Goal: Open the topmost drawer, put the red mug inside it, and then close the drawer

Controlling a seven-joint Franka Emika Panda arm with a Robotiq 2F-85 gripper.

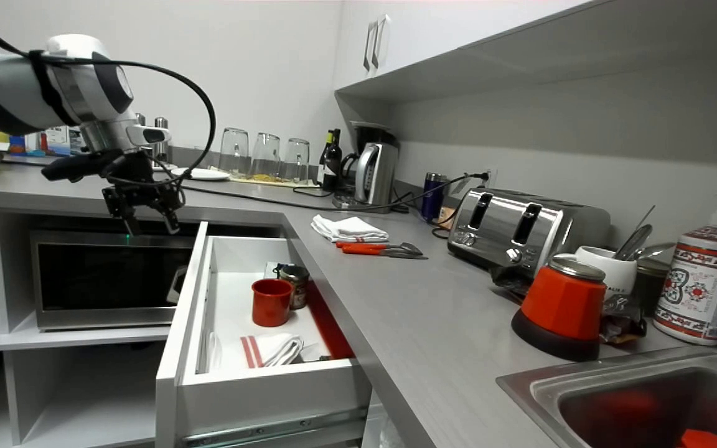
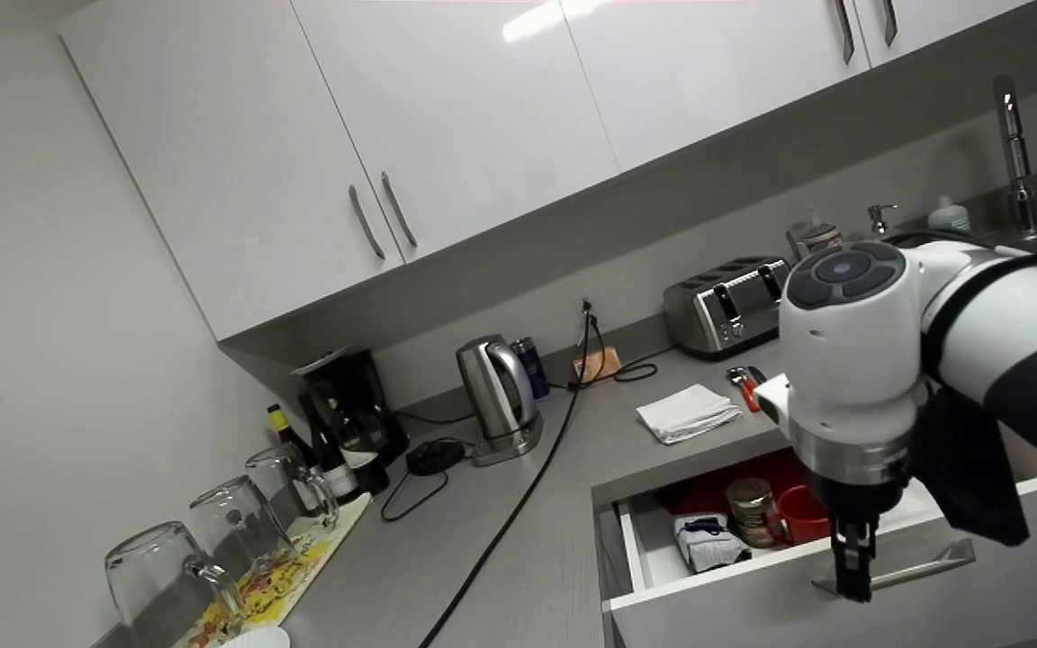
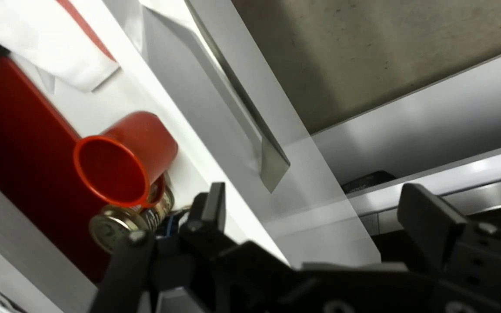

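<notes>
The topmost drawer point(image 1: 179, 326) is pulled open; its white front and rim also show in an exterior view point(image 2: 716, 621) and in the wrist view point(image 3: 307, 221). The red mug point(image 1: 271, 305) stands upright inside it, beside a jar, and shows in an exterior view point(image 2: 804, 516) and the wrist view point(image 3: 148, 141). My gripper point(image 1: 152, 228) is open and empty, above the far end of the drawer front, apart from mug and drawer. In the wrist view its fingers point(image 3: 313, 200) are spread wide over the drawer front. The bar handle point(image 2: 919, 569) shows partly behind the gripper point(image 2: 853, 580).
A jar point(image 1: 297, 287), a striped towel point(image 1: 271, 350) and a red tray point(image 1: 332, 326) lie in the drawer. A folded towel point(image 1: 349, 228), red-handled tools point(image 1: 371, 249), a toaster point(image 1: 526, 230) and a red-orange vessel point(image 1: 564, 311) are on the counter. A microwave point(image 1: 112, 274) sits below.
</notes>
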